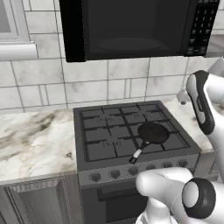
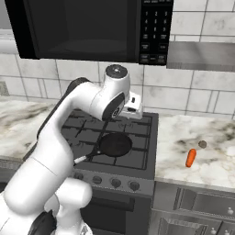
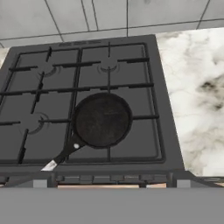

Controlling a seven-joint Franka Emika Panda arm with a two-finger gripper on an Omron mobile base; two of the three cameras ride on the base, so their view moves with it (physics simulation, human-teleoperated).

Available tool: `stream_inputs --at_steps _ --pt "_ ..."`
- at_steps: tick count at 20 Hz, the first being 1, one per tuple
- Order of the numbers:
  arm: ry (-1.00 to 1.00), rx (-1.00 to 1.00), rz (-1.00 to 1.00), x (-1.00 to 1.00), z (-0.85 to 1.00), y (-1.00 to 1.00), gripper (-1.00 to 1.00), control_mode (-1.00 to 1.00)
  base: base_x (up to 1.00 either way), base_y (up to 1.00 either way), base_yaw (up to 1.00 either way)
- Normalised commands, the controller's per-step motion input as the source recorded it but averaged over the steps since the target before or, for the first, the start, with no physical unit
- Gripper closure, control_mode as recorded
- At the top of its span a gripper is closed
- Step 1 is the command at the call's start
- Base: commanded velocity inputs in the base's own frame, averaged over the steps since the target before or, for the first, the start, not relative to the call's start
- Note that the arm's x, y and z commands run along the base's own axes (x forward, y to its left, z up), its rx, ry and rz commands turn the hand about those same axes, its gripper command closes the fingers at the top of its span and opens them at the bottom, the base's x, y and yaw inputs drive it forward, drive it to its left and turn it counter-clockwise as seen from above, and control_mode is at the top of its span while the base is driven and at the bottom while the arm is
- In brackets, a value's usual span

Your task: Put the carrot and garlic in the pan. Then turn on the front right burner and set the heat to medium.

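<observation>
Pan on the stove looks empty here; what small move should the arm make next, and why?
Probably swing the open claw right toward the carrot. The pan holds nothing, and the carrot and garlic lie on the counter right of the stove, untouched.

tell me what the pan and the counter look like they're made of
The pan: matte black, faintly speckled inside, likely cast iron or nonstick-coated metal; its handle has a shiny silver band, probably steel. The counter: glossy white stone with grey-brown veining, seemingly marble or an imitation.
</observation>
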Motion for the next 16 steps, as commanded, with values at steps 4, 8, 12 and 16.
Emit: stream_inputs --at_steps 4,8,12,16 --pt "-0.05 0.04 -0.04 -0.12 -0.17 -0.79 -1.00 -1.00 0.00 0.00 0.00" --pt "-0.05 0.04 -0.04 -0.12 -0.21 -0.79 -1.00 -1.00 0.00 0.00 0.00" --pt "-0.04 0.02 -0.04 -0.11 -0.25 -0.76 -1.00 -1.00 0.00 0.00 0.00" --pt "-0.03 0.00 -0.03 -0.05 -0.33 -0.64 -1.00 -1.00 0.00 0.00 0.00"
